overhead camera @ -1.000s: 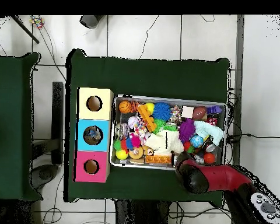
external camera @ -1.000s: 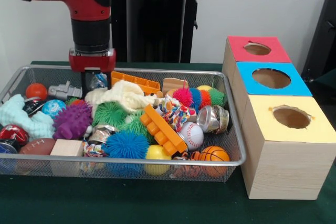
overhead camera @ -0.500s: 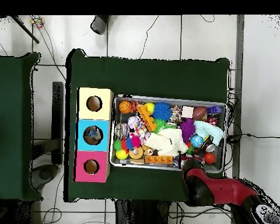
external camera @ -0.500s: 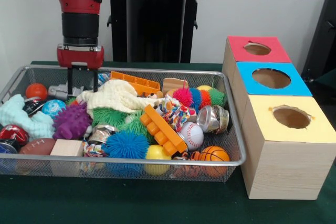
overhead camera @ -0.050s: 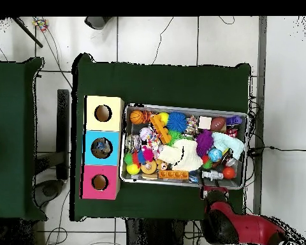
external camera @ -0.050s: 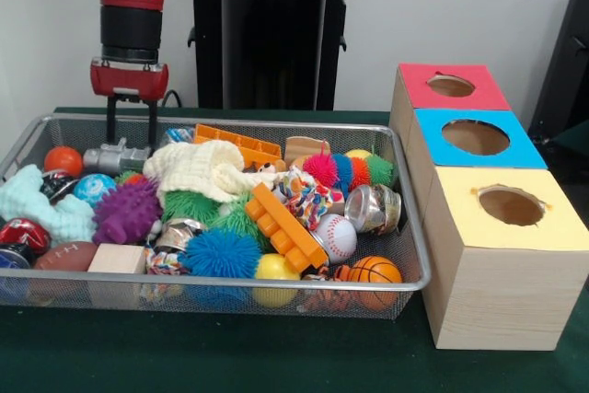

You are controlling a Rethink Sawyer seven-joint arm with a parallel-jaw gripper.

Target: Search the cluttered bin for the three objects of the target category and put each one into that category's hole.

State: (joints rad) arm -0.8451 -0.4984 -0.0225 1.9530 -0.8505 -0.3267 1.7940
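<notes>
I had the gripper hanging above the far rim of the wire bin, its two thin fingers spread apart with nothing between them, and the grey metal fitting lay directly beneath them, just inside that rim. I could not tell from the pictures which category was the target, so I could only place the candidates: everything was in the bin, and none of it had been lifted clear. The three wooden boxes stood just beside the bin: the red-topped box, the blue-topped box and the yellow-topped box, each with a round hole.

My worry was the crowding. The fitting lay close to the white knitted cloth and the purple spiky ball, so a descent could snag the cloth and drag it out with the catch. The fitting looked hard and smooth, and I judged it could slip from thin fingers. Coming down so near the bin's rim, a finger might also strike the wire.

The bin and boxes sat on a dark green cloth. From overhead, the table stood on a pale tiled floor with cables trailing beyond the bin
</notes>
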